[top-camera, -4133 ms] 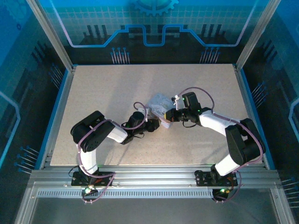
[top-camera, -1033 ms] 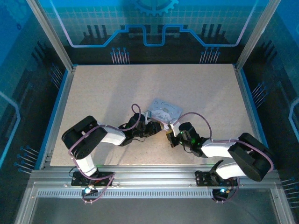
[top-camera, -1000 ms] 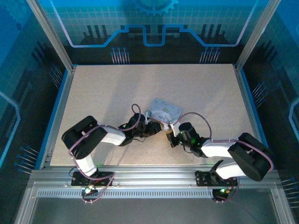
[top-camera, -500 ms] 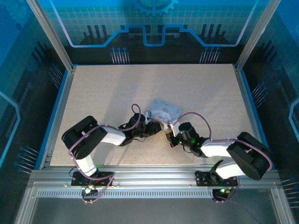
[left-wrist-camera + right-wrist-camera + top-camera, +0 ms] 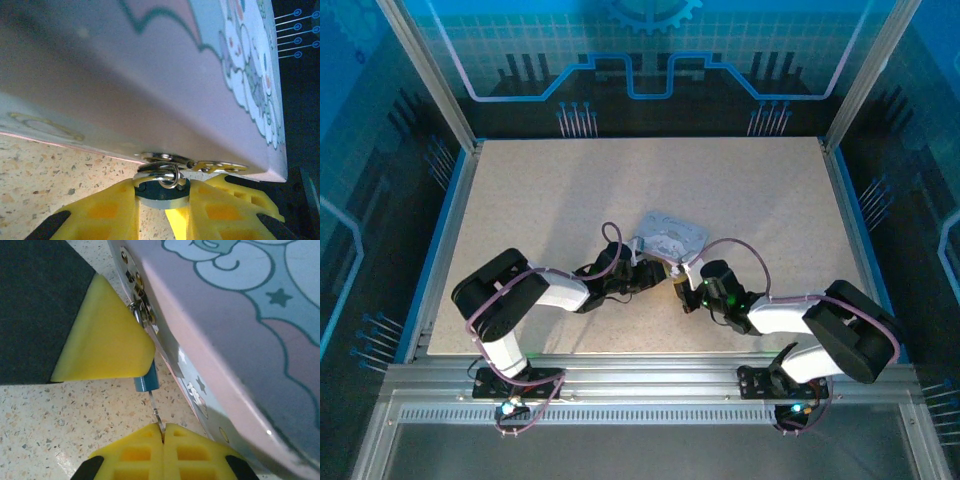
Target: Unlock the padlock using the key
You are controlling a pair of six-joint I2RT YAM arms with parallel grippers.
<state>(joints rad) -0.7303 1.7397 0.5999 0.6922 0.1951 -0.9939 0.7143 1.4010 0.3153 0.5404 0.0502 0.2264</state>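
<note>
The padlock (image 5: 161, 189), a small dark round lock with a silvery shackle, hangs from the hasp of the lavender cartoon box (image 5: 165, 75). My left gripper (image 5: 162, 196) is shut on it, one yellow finger on each side. In the right wrist view the padlock (image 5: 146, 381) shows as a teal stub under the left gripper's finger (image 5: 102, 337). The key (image 5: 156, 412), a thin silvery sliver, runs from the lock's underside into my right gripper (image 5: 163, 432), which is shut on it. From above, both grippers (image 5: 660, 276) (image 5: 683, 294) meet at the box's (image 5: 670, 236) near edge.
The box rests tilted on the speckled table (image 5: 570, 190), just beyond the grippers. Blue rails (image 5: 438, 250) border the table at left and right, with open tabletop all round the box.
Since four seconds ago the right arm has swung from the box's far right side to its near edge. Over the last second it edged slightly toward the padlock; the left arm held still.
</note>
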